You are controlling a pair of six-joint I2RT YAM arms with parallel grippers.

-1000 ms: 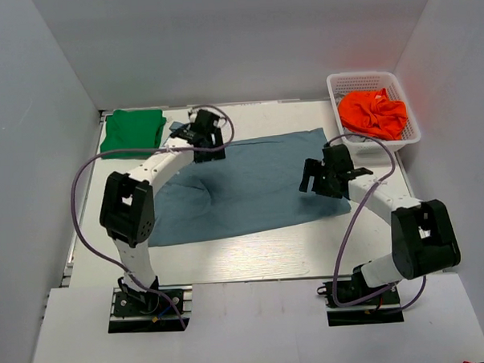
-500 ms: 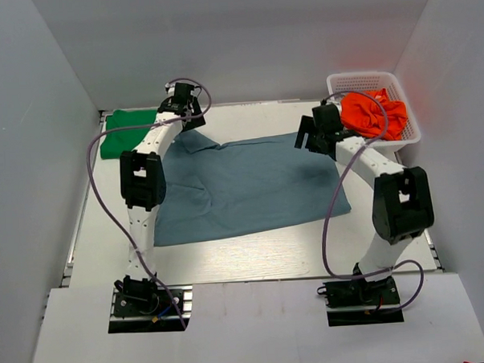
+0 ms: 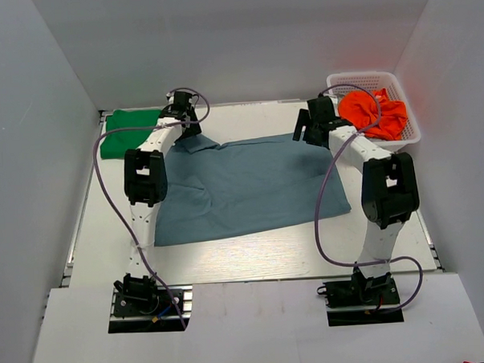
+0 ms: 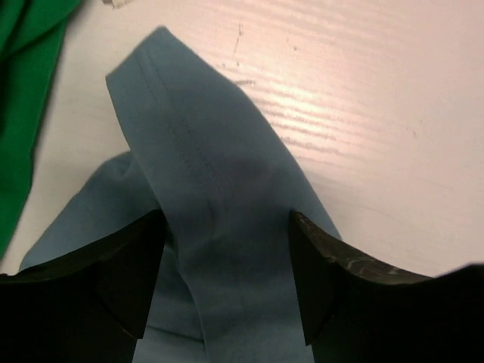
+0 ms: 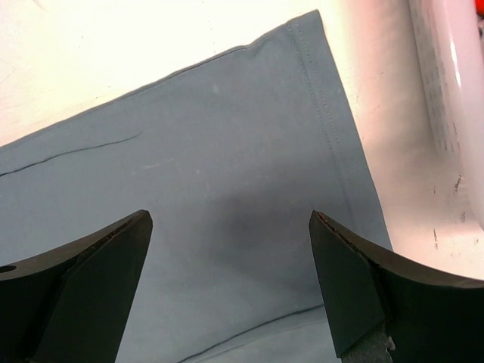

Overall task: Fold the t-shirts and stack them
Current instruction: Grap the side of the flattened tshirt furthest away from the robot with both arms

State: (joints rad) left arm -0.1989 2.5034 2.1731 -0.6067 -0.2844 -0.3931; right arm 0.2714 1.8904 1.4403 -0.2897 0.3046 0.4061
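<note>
2 blue t-shirt (image 3: pixel 250 185) corners: left gripper (image 4: pixel 225 257) straddles sleeve (image 4: pixel 189 128), right gripper (image 5: pixel 228 227) above hem (image 5: pixel 333 128).

Top camera: high, near side, looking down on table (image 3: pixel 254 265); wrist cameras: close over blue shirt (image 3: pixel 250 185) far edge (shared with top).

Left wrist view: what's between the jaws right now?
A hemmed strip of the slate-blue t-shirt runs between the jaws of the left gripper, which stand apart on either side of it. This shows in the left wrist view.
</note>
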